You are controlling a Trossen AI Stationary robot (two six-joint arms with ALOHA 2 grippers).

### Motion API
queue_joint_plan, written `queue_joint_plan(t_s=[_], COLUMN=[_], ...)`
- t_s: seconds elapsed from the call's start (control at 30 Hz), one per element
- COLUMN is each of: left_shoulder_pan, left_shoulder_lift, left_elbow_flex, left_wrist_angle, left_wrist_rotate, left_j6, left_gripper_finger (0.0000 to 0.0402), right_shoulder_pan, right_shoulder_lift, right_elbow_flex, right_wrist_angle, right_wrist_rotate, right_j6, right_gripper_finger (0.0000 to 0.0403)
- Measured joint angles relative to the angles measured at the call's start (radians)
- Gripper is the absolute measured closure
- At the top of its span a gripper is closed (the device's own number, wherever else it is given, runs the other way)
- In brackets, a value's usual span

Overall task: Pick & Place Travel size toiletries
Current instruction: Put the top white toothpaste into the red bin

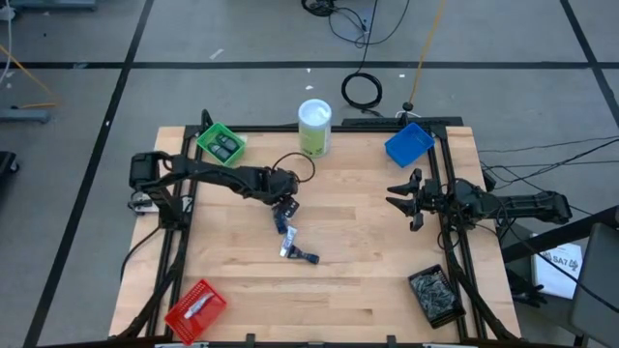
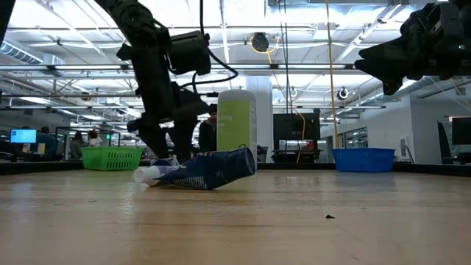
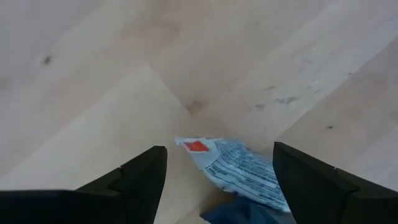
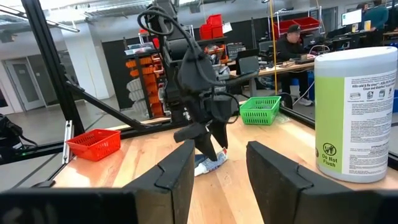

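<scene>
My left gripper point(image 1: 284, 209) is open and points down at mid-table. Its fingers stand on either side of a blue-and-white tube point(image 3: 239, 167) that lies flat on the wood, its end with the red mark between them. I see no touch. The same tube point(image 1: 280, 223) lies just near-side of the gripper, and two more small toiletries point(image 1: 298, 251) lie beyond it toward the near edge. In the low view a dark blue tube point(image 2: 213, 168) with a white cap lies below the gripper. My right gripper point(image 1: 404, 199) waits partly shut at the table's right side.
A tall white-and-green canister point(image 1: 314, 127) stands at the far edge. A green bin point(image 1: 221, 144) holding dark items is far left, a blue bin point(image 1: 408, 145) far right, a red bin point(image 1: 196, 307) near left, a dark bin point(image 1: 436, 295) near right. Bare wood lies between.
</scene>
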Motion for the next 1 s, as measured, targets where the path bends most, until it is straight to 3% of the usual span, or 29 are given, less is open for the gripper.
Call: queue_joint_plan(t_s=[0.27,0.57,1.0], left_shoulder_pan=[-0.007,-0.006,-0.006], left_shoulder_lift=[0.086,0.095,0.095], left_elbow_flex=[0.004,0.003,0.002], left_wrist_angle=[0.007,0.011,0.015], left_wrist_rotate=[-0.006,-0.004,0.025], left_j6=[-0.027,-0.003,0.108], left_gripper_finger=[0.0131,0.0170,0.0286], right_shoulder_pan=[0.000,0.000,0.000], right_shoulder_lift=[0.000,0.000,0.000], right_elbow_flex=[0.000,0.000,0.000], right_wrist_angle=[0.000,0.000,0.000], right_wrist_rotate=[0.000,0.000,0.000], right_j6=[0.005,0.006,0.007], right_gripper_finger=[0.0268,0.0268,0.0268])
